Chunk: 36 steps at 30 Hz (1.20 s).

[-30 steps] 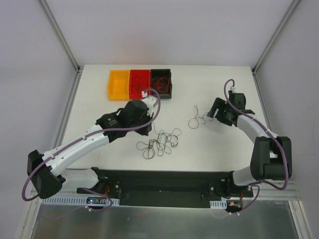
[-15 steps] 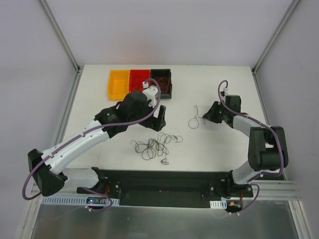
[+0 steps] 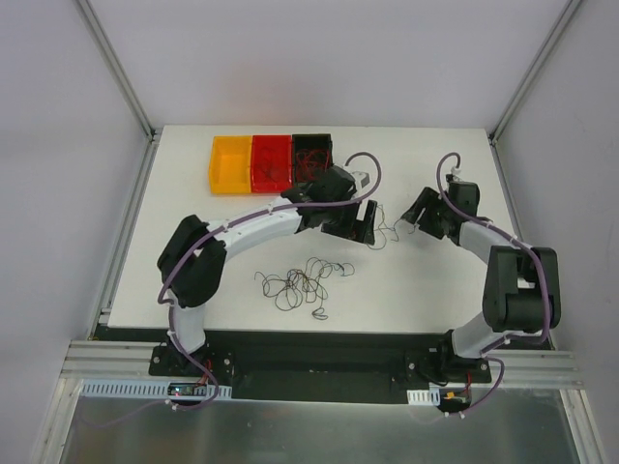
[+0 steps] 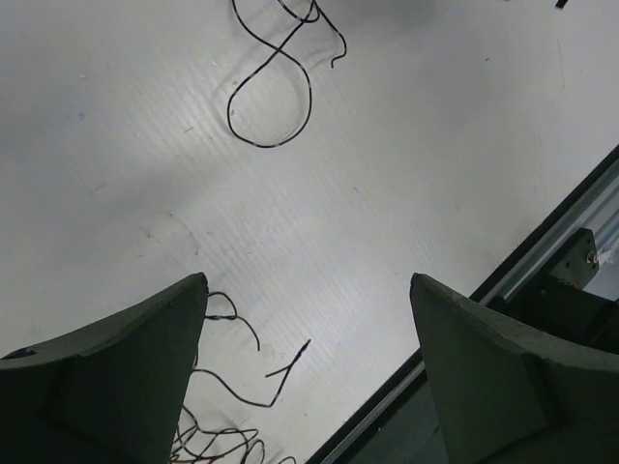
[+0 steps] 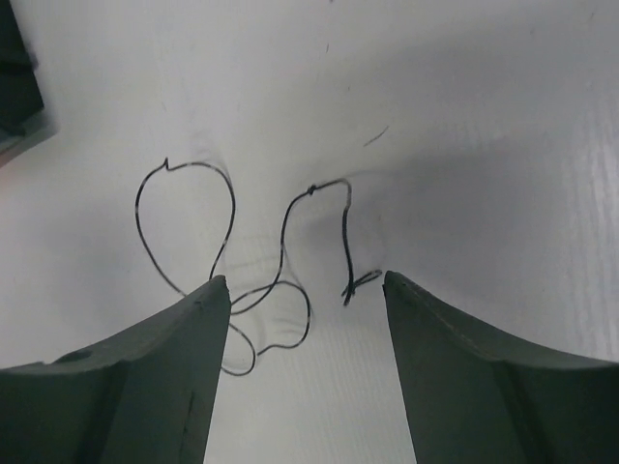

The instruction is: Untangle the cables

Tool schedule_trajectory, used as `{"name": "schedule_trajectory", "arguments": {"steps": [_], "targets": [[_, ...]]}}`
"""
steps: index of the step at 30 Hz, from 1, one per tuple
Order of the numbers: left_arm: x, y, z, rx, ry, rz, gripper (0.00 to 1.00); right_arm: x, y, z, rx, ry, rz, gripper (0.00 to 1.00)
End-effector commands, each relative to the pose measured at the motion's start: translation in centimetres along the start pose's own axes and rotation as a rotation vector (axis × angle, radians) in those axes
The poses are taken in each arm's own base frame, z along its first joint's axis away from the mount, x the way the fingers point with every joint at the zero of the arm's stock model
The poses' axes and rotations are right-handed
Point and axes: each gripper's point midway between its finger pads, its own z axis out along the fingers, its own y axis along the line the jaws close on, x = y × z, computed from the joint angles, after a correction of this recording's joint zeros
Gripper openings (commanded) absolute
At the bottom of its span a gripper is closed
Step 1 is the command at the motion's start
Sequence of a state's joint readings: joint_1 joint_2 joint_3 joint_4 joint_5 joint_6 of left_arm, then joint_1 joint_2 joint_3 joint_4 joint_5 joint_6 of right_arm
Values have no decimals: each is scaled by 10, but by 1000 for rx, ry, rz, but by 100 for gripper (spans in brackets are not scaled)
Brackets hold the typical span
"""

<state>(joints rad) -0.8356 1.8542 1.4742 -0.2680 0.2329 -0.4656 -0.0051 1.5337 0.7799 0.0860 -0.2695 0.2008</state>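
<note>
Two arms sort cables on a white counter. The main knot of hair-thin wire lies mid-counter toward the near edge, with a small stray curl just nearer. One loose cable sits apart to the right, and the end effectors flank it.

The right end effector hangs over this cable with its fingers spread and nothing pinched. The wire's loops lie flat between and beyond its tips. The left end effector, reaching across from the left, is also spread wide and empty. Its wrist view shows a wire loop ahead on bare counter and more curls by its left finger.

The step in hand appears to be dealing with the separated strand, with the knot yet to be pulled apart. The next move calls for a low, exact pinch. The wire is far thinner than the fingers, so the tips must close right at the surface.

Three bins stand at the far edge: orange, red and black, the black one holding red wire. The end effectors are near each other, and the left arm stretches across just far of the knot, so a clash looks like the main risk.
</note>
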Motion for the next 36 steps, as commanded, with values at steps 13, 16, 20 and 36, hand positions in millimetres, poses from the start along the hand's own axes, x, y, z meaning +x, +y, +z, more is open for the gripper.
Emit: {"name": "schedule_trajectory", "arguments": {"steps": [13,16,20,36], "targets": [[5,35,19,-43,-6,-88,54,26,82,18,-322,119,108,23],[13,54,11,-69,-8,-131,55,37,111,8,-423,128,142,24],[17,69,8,-90,-15,-159,72,38,131,-4,-508,114,190,43],[-9,76,47,-137,-26,-304,92,32,69,-32,-355,-16,77,65]]}}
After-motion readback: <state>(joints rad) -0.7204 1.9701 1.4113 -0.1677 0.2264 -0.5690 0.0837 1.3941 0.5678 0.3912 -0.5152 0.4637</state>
